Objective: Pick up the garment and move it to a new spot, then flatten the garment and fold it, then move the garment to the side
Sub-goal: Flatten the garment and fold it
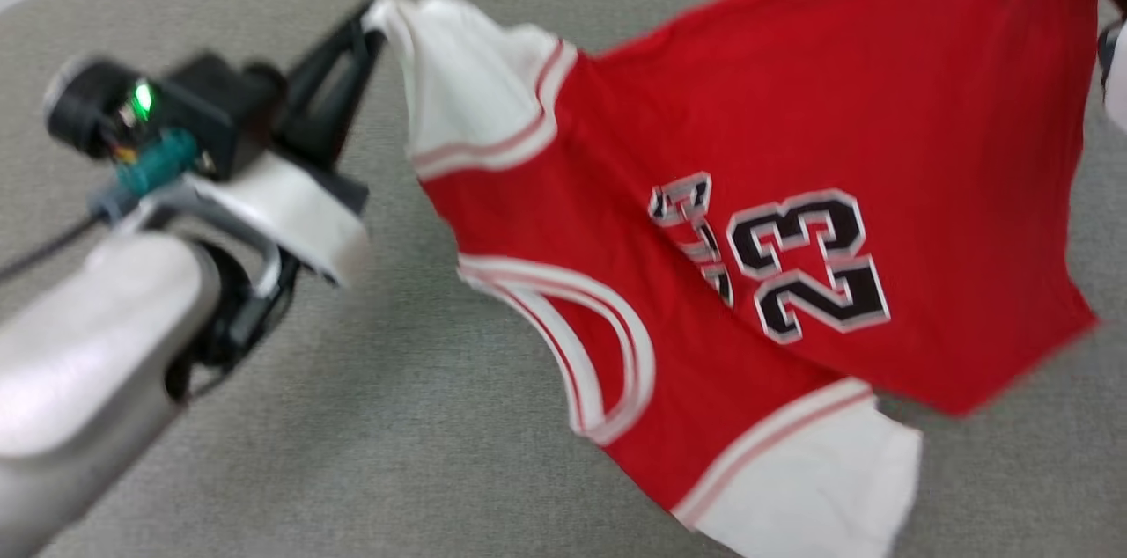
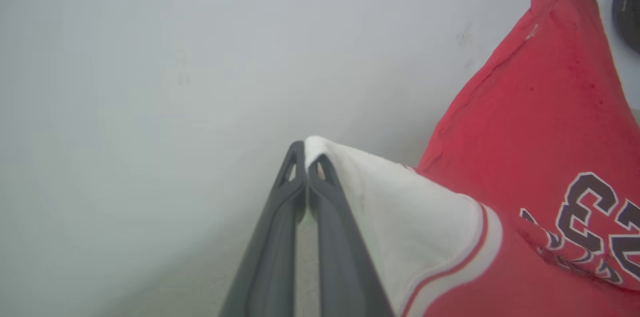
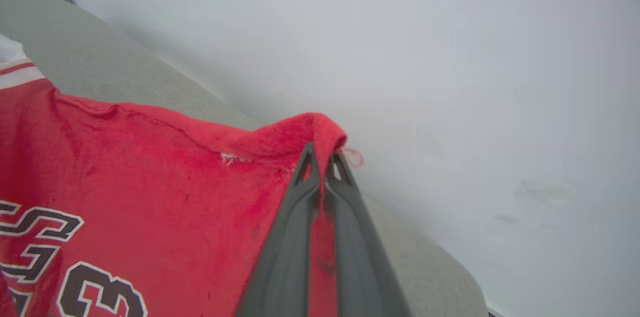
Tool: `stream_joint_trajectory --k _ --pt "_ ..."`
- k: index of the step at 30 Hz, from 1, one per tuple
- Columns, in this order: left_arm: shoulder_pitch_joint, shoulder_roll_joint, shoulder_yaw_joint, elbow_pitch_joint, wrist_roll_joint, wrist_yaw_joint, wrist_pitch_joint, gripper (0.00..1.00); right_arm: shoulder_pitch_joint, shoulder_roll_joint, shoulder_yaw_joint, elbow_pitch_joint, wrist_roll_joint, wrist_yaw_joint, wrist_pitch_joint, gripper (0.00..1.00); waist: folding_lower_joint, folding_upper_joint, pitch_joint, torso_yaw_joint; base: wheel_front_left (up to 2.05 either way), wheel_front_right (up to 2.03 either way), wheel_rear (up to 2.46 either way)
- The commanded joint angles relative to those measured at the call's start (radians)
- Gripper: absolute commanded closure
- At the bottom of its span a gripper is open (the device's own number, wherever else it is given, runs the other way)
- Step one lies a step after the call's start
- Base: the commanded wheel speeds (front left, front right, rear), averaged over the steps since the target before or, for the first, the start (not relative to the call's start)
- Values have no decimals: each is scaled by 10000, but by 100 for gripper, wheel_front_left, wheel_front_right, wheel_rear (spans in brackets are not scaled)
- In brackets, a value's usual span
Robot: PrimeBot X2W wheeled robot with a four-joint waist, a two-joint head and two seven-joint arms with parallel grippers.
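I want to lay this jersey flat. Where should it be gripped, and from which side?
Probably grip the garment at thin outer edges, from outside: left claw on the white sleeve tip, right claw on the red hem corner. Held so, the cloth hangs spread between them.

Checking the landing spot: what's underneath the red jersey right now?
The garment is held up by the left gripper on a white sleeve and the right gripper on a red corner. Around it shows grey cloth surface; the patch directly beneath is covered.
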Motion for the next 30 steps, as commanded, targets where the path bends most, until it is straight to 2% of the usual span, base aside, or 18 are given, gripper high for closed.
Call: stream_joint_trajectory --k 1,8,14,17,23,30 --pt "-361 -46 70 168 91 -102 64 100 -233 246 -108 94 -137 -11 -152 100 0 -1 123 -186 0 0 0" --pt "-3105 -702 470 1608 452 -945 551 100 -2105 1642 -1093 1132 -1448 -12 -908 100 0 -1 871 -518 0 0 0" --pt "-5798 -1488 809 3218 835 -1636 653 100 -4060 2410 -1341 2156 -2318 -12 -943 100 0 -1 1608 -535 0 0 0" --pt "-7124 -1762 992 4021 1031 -1944 626 100 -5140 2574 -1287 2751 -2754 -12 -1049 100 0 -1 1912 -538 0 0 0" --pt "-9385 -2269 1389 5503 1207 -2294 433 100 -7253 2818 -1182 3908 -3388 -12 -1389 100 0 -1 2481 -505 0 0 0" --pt "-11032 -2786 1389 7019 1438 -2814 101 100 -8859 3026 -1067 5179 -3622 -12 -1869 100 0 -1 2995 -396 0 0 0"
